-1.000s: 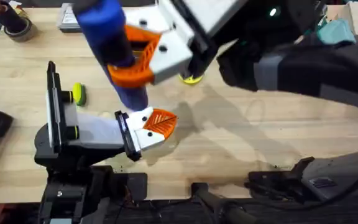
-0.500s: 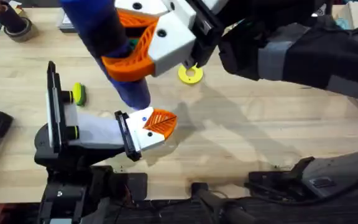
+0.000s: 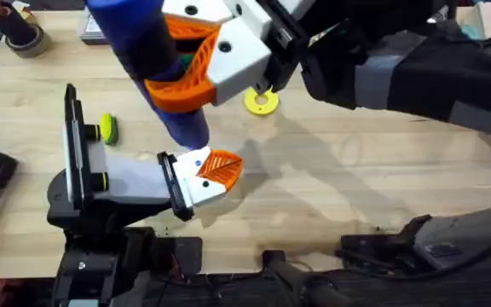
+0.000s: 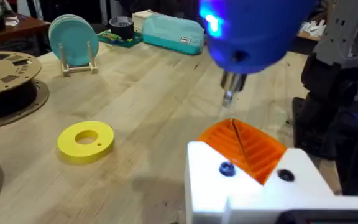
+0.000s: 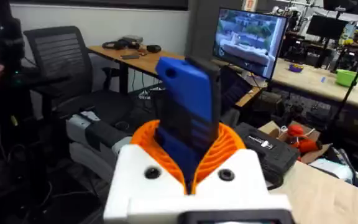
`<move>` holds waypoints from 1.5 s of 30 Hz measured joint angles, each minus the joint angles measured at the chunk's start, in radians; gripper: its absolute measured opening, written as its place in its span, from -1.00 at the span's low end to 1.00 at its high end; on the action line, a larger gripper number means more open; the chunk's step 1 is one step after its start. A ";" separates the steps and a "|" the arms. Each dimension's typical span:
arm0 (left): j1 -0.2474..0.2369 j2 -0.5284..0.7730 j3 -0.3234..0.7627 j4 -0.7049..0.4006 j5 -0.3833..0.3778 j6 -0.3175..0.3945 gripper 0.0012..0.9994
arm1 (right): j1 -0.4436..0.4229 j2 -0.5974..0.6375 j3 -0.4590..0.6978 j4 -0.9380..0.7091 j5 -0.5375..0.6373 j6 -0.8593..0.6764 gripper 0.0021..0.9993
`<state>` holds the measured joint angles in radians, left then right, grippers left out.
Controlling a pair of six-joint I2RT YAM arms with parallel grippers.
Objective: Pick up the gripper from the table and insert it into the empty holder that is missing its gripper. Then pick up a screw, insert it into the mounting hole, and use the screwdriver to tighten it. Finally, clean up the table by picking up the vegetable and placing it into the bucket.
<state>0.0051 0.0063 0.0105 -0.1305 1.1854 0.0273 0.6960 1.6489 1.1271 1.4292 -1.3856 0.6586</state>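
At the lower left of the overhead frame the left gripper (image 3: pixel 196 179) lies low over the table (image 3: pixel 356 179), and whether its jaws are spread or pressed together I cannot tell. One white holder (image 3: pixel 196 193) already carries the orange gripper (image 3: pixel 220 167), so the insertion step looks done. In the left wrist view a small dark screw head (image 4: pixel 227 168) sits in the white mount just beside that orange piece, with the bit of the screwdriver (image 4: pixel 247 31) hanging right above it, apart from the screw; I judge the tightening to be in hand and not yet finished. Higher in the overhead frame the right gripper (image 3: pixel 196 61) pinches the blue screwdriver between its orange pads. A yellow ring (image 3: pixel 262 102) lies near the frame's upper middle, and a yellow-green piece (image 3: pixel 106 129), perhaps the vegetable, sits at mid left, so clean-up seems still to come. No brand, label or writing can be read.
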 joint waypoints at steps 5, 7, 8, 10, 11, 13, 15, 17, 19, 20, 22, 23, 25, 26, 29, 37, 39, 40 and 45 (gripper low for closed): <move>0.000 0.000 0.000 0.000 0.000 0.000 -1.00 | 0.001 0.000 0.000 -0.001 0.000 0.000 -0.95; 0.000 0.000 0.000 0.000 0.000 0.000 -1.00 | 0.004 0.000 0.000 -0.001 0.003 -0.002 -0.95; 0.000 0.000 0.000 0.000 0.000 0.000 -1.00 | 0.007 0.000 0.000 -0.001 0.005 -0.004 -0.95; 0.000 0.000 0.000 0.000 0.000 0.000 -1.00 | 0.011 0.000 -0.003 -0.001 0.007 -0.008 -0.95; 0.000 0.000 0.000 0.000 0.000 0.000 -1.00 | 0.013 0.000 -0.006 0.000 0.012 -0.009 -0.95; 0.000 0.000 0.000 0.000 0.000 0.000 -1.00 | 0.015 0.000 -0.020 0.005 0.023 -0.013 -0.95; 0.000 0.000 0.000 0.000 0.000 0.000 -1.00 | 0.016 0.000 -0.040 0.006 0.037 -0.020 -0.95; 0.000 0.000 0.000 0.000 0.000 0.000 -1.00 | 0.016 0.000 -0.055 0.006 0.043 -0.027 -0.95; 0.000 0.000 0.000 0.000 0.000 0.000 -1.00 | 0.016 0.000 -0.063 0.006 0.046 -0.031 -0.95; 0.000 0.000 0.000 0.000 0.000 0.000 -1.00 | 0.017 0.000 -0.065 0.006 0.046 -0.033 -0.95; 0.000 0.000 0.000 0.000 0.000 0.000 -1.00 | 0.020 0.000 -0.068 0.006 0.050 -0.038 -0.95; 0.000 0.000 0.000 0.000 0.000 0.000 -1.00 | 0.023 0.000 -0.070 0.006 0.052 -0.039 -0.95; 0.000 0.000 0.000 0.000 0.000 0.000 -1.00 | 0.028 0.000 -0.076 0.006 0.054 -0.045 -0.95; 0.000 0.000 0.000 0.000 0.000 0.000 -1.00 | 0.029 0.000 -0.079 0.006 0.054 -0.047 -0.95; 0.000 0.000 0.000 0.000 0.000 0.000 -1.00 | 0.032 0.000 -0.090 0.006 0.054 -0.054 -0.95; 0.000 0.000 0.000 0.000 0.000 0.000 -1.00 | 0.032 0.000 -0.106 0.003 0.057 -0.072 -0.95; 0.000 0.000 0.000 0.000 0.000 0.000 -1.00 | 0.032 0.000 -0.108 0.003 0.057 -0.078 -0.95; 0.000 0.000 0.000 0.000 0.000 0.000 -1.00 | 0.032 0.000 -0.109 0.003 0.057 -0.080 -0.95; 0.000 0.000 0.000 0.000 0.000 0.000 -1.00 | 0.032 0.000 -0.109 0.003 0.057 -0.083 -0.95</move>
<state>0.0051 0.0063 0.0105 -0.1306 1.1854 0.0273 0.7284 1.6489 1.0180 1.4318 -1.3285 0.5755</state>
